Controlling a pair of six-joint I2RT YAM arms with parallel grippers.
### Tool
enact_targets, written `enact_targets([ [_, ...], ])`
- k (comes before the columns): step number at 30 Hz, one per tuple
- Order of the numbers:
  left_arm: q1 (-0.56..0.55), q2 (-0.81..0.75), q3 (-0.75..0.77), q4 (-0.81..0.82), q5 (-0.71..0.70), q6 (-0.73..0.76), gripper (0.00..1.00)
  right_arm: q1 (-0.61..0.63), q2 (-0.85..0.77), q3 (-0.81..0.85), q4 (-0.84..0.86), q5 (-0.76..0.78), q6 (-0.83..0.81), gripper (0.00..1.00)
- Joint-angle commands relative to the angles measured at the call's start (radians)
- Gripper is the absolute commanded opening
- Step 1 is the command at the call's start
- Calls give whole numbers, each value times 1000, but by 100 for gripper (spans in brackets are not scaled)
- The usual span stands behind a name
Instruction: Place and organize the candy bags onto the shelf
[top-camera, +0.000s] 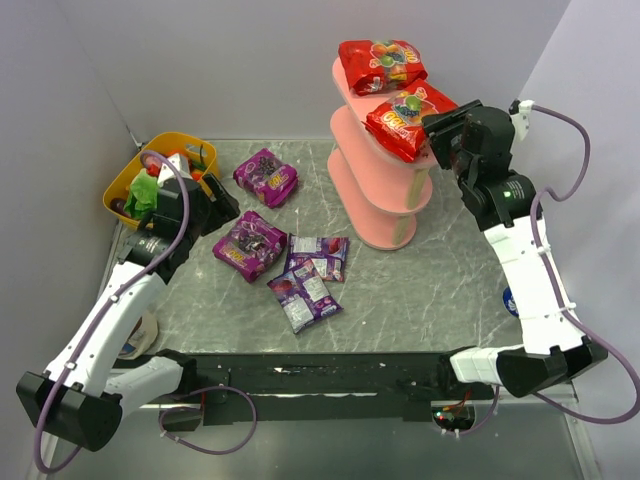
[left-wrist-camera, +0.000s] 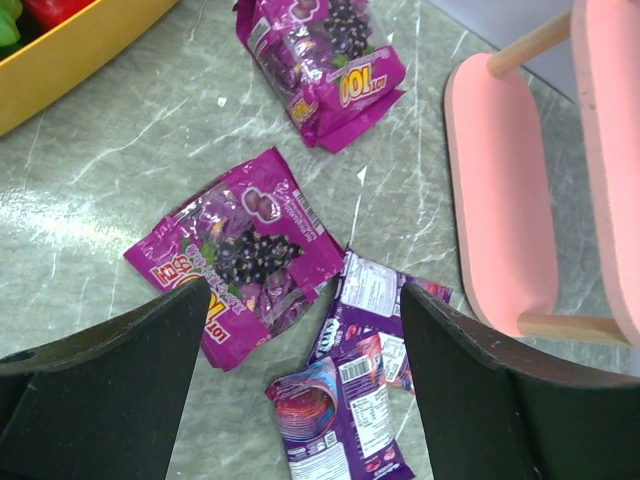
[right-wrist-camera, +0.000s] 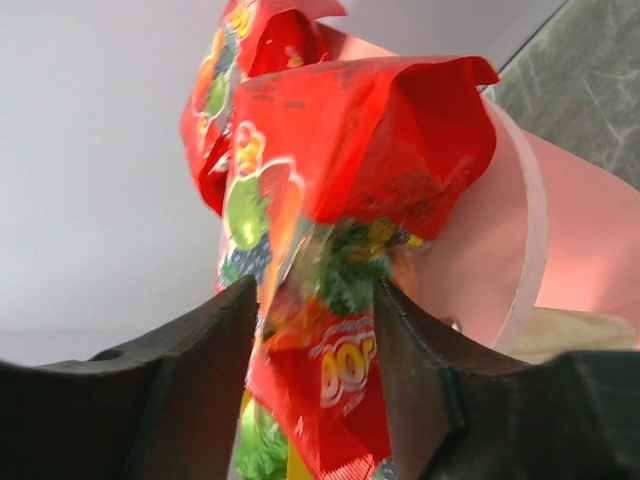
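Note:
The pink shelf (top-camera: 383, 212) stands at the back centre. One red candy bag (top-camera: 382, 62) lies on its top tier. My right gripper (top-camera: 440, 130) is half open and closing on the second red candy bag (top-camera: 408, 118), which lies on the front end of the top tier. In the right wrist view this bag (right-wrist-camera: 340, 200) fills the gap between the fingers of the right gripper (right-wrist-camera: 315, 290), with the shelf (right-wrist-camera: 510, 250) behind. Several purple candy bags lie on the table: (top-camera: 266, 176), (top-camera: 250, 244), (top-camera: 318, 255), (top-camera: 303, 296). My left gripper (top-camera: 215, 210) is open and empty above them (left-wrist-camera: 305, 290).
A yellow basket (top-camera: 126, 185) with toy vegetables stands at the back left, just behind my left arm. A small blue object (top-camera: 508, 298) lies by the right arm. Grey walls close in the back and sides.

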Motion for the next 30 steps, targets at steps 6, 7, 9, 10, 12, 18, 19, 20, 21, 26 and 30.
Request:
enact_targets([
  [6, 0, 6, -14, 36, 13, 5, 83, -3, -38, 3, -10, -150, -89, 49],
  [7, 0, 6, -17, 38, 13, 2, 83, -3, -32, -16, -4, -159, -79, 43],
  [9, 0, 9, -18, 41, 18, 2, 83, -3, -23, -24, -25, -164, -66, 35],
  [10, 0, 10, -18, 38, 19, 4, 83, -3, -13, -27, -31, -164, -59, 30],
  [12, 0, 10, -17, 33, 18, 2, 83, -5, -12, -31, -51, -153, -48, 28],
  [18, 0, 6, -21, 39, 13, 7, 84, 0, -38, -94, -24, -136, 4, 17],
  [19, 0, 7, -20, 41, 16, 7, 84, 1, -29, -91, -17, -132, 21, 15],
  [20, 1, 10, -17, 41, 21, 5, 83, 6, -19, -84, -16, -127, 26, 14],
  [21, 0, 16, -15, 39, 22, 7, 83, 9, -7, -71, -20, -121, 35, 13],
  [26, 0, 27, 3, 28, 24, 10, 83, 17, 76, 30, -18, -113, 58, 9],
  [30, 0, 18, 2, 30, 15, 14, 84, 20, 116, 81, -23, -92, 70, 10],
])
